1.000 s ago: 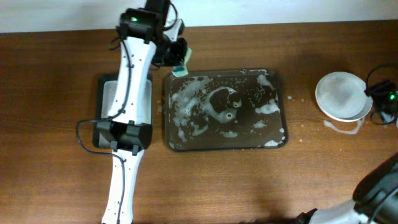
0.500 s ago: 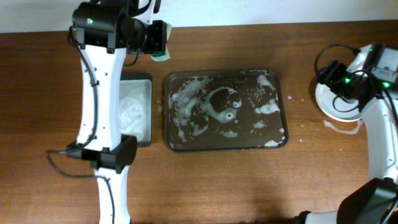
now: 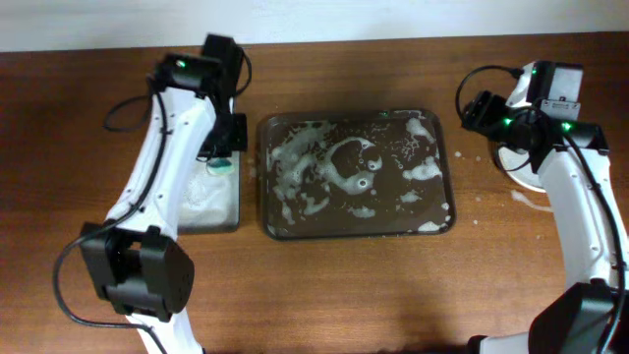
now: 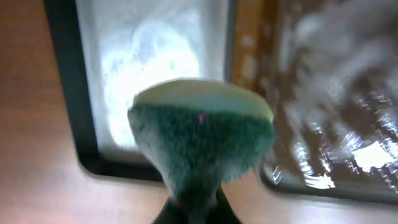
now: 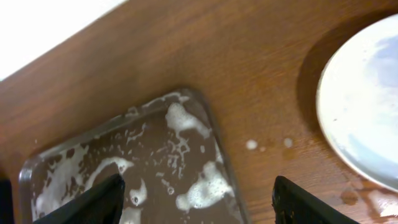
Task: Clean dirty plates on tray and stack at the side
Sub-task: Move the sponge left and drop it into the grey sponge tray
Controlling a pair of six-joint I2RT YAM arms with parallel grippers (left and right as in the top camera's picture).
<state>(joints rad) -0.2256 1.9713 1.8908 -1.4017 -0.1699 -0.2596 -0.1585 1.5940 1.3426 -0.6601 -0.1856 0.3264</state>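
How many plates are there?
1 showing: a white plate on the table, right of the foamy tray, largely hidden under the right arm from overhead. More may be stacked beneath it. None lies on the tray.

Prob. a robotics lab bench: wood table (image 3: 324, 295) by a plain white wall (image 3: 413, 18), two robot arms (image 3: 162, 167) w/ loose cables (image 3: 123, 113). Dishwashing is mocked up w/ a foamy tray (image 3: 260, 187) & tub (image 3: 206, 226) on the tabletop.

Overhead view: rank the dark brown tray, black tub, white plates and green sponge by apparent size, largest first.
1. dark brown rectangular tray
2. black rectangular tub, partly covered
3. white round plates, mostly hidden, so rank unsure
4. green sponge
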